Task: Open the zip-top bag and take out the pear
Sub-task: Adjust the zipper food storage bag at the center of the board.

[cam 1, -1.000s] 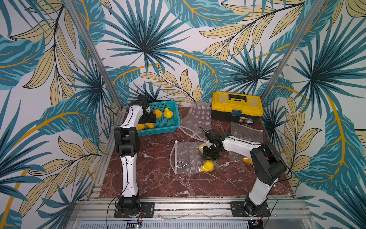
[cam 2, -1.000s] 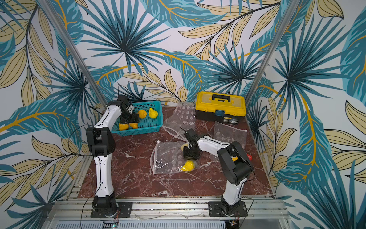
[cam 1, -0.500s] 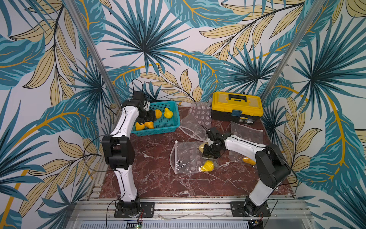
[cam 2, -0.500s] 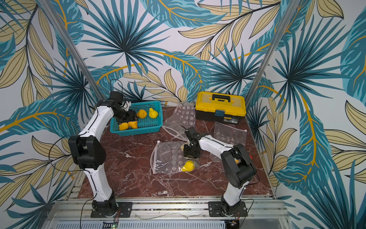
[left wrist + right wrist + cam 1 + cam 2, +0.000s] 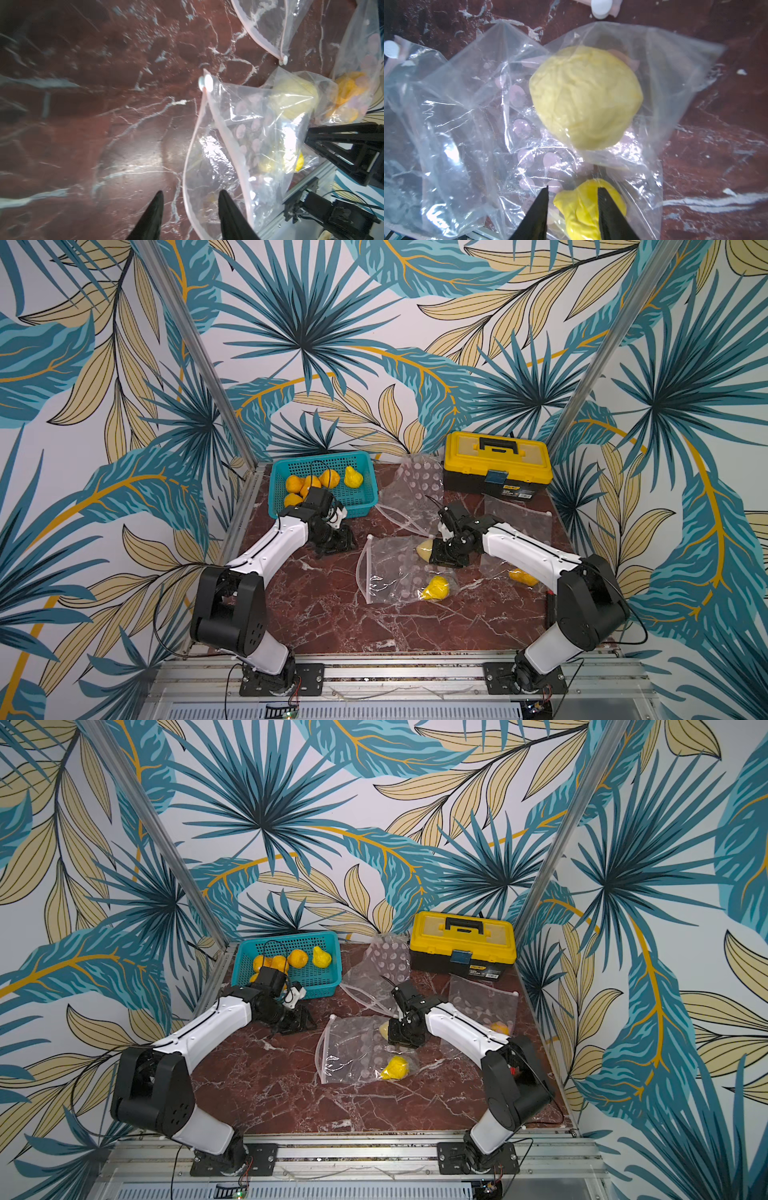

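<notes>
Right wrist view: right gripper (image 5: 572,195) jaws stand partly apart, empty, above the clear dotted zip-top bag (image 5: 483,116) holding a pale round fruit and a yellow pear (image 5: 585,97); left gripper (image 5: 190,199) likewise part-open, holding nothing.

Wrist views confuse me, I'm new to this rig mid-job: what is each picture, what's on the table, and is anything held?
Two white robot arms stand on a marble table. Both top views look down on everything from one camera head. Each wrist view looks out past that arm's own two black fingers. The left gripper is open beside the mouth of a clear bag, holding nothing. The right gripper is over that bag, jaws apart, gripping nothing that I can see. In the bag are a pale round fruit and a yellow pear. At the back are a fruit basket, a toolbox and spare bags.
</notes>
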